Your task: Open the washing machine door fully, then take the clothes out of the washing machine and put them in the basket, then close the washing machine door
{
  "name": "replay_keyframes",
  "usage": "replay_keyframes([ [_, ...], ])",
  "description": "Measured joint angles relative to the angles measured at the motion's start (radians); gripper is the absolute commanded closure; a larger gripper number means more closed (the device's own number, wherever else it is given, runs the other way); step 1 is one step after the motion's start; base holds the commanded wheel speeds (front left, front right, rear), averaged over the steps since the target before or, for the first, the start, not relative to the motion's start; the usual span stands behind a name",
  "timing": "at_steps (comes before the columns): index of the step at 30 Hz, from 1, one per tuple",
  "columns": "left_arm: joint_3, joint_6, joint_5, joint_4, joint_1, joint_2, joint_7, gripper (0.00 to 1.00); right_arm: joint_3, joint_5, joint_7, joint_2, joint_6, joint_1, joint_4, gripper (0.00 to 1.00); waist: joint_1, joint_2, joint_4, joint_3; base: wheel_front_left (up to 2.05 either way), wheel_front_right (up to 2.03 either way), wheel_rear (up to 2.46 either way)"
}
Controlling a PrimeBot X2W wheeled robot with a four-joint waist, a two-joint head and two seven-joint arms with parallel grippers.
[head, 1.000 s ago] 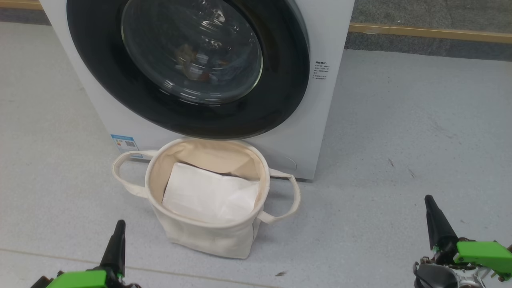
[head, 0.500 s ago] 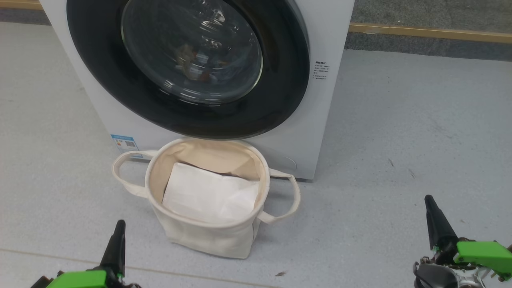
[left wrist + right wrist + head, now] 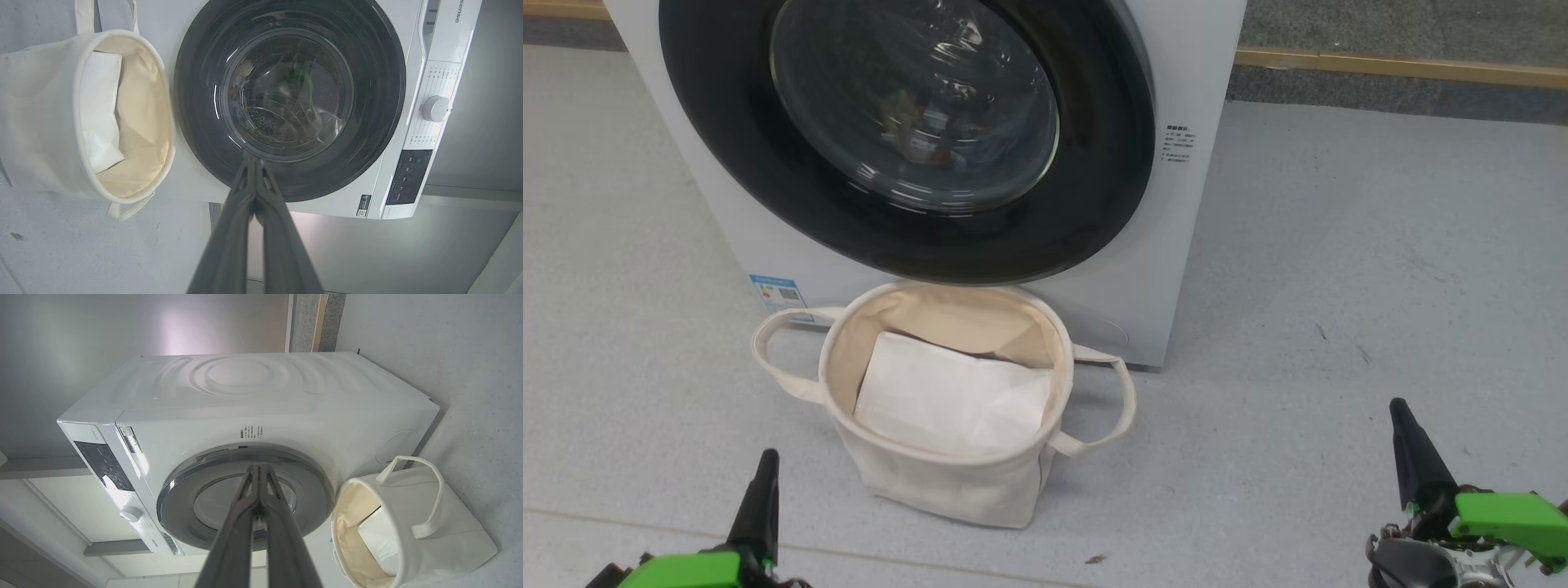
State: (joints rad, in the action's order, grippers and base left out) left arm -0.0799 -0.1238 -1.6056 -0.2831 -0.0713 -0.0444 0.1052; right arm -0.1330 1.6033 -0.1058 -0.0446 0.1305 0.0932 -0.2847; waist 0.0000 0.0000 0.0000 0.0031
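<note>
Since the left pincer [image 3: 765, 467] and right pincer [image 3: 1405, 426] are pressed together, either may skid off the shut, glossy black-rimmed round door [image 3: 907, 122].

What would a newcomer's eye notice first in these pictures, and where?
The shut washing machine door, glossy black around clear glass, dominates the top of the head view. In front of it stands the cream basket holding a white sheet. The left hand and right hand, shut, show at its lower corners.
</note>
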Motion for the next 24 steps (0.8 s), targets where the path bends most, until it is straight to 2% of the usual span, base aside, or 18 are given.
replay_keyframes([
  [21,0.0,0.0,0.0,0.0,0.0,0.0,0.0,1.0,0.0,0.0,0.0,0.0,0.0,0.0,0.0,1.0,0.0,0.0,0.0,0.0,0.0,0.0,0.0],
  [22,0.001,0.0,0.0,-0.004,0.001,0.0,-0.001,0.0,0.0,0.0,0.0,0.0,0.0,0.0,-0.004,0.0,0.0,0.0,0.0,0.0,0.0,0.0,0.0],
  [24,0.002,0.001,0.0,-0.016,0.003,0.0,-0.001,0.0,0.001,0.0,0.001,0.002,0.0,0.0,-0.018,0.0,0.0,0.0,0.0,0.0,0.0,0.0,0.0],
])
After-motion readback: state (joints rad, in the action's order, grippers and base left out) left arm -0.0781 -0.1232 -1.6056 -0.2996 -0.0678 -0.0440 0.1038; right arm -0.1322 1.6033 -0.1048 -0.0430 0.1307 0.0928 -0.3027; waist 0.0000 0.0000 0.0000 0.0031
